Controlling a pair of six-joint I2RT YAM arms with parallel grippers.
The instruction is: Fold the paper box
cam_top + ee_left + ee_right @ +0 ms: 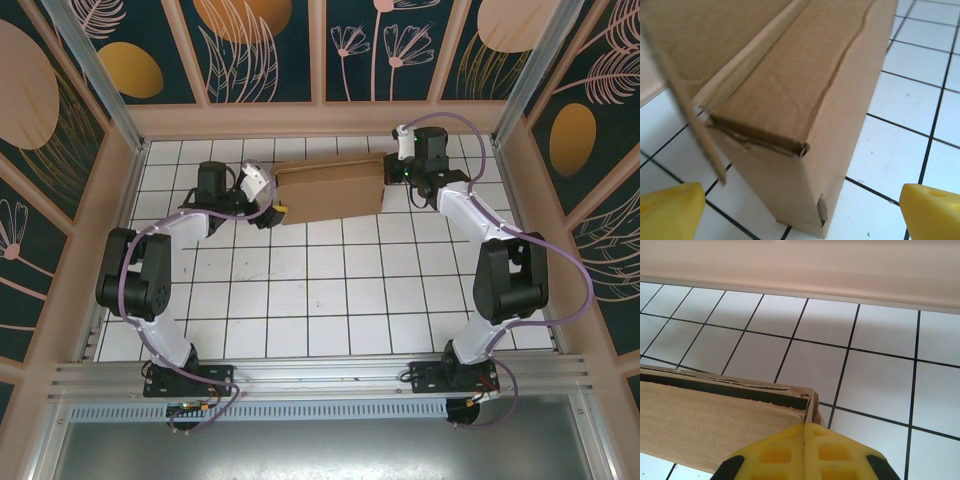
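The paper box [330, 188], plain brown corrugated cardboard, stands on the tiled floor near the back wall. In the left wrist view its left end [790, 165] faces me, with a loose flap [700, 135] hanging off its left side. My left gripper [275, 205] is at that end, open wide, and its yellow fingertips [675, 210] stand clear of the cardboard on both sides. My right gripper [392, 168] is at the box's right end. Its yellow fingers [805, 452] are pressed together on the upper edge of the end wall [809, 412].
The white tiled floor [330, 290] with black grid lines stretches from the box toward the arm bases. A pale back wall [800, 265] runs close behind the box. Side walls and metal frame posts [95, 70] close in the workspace.
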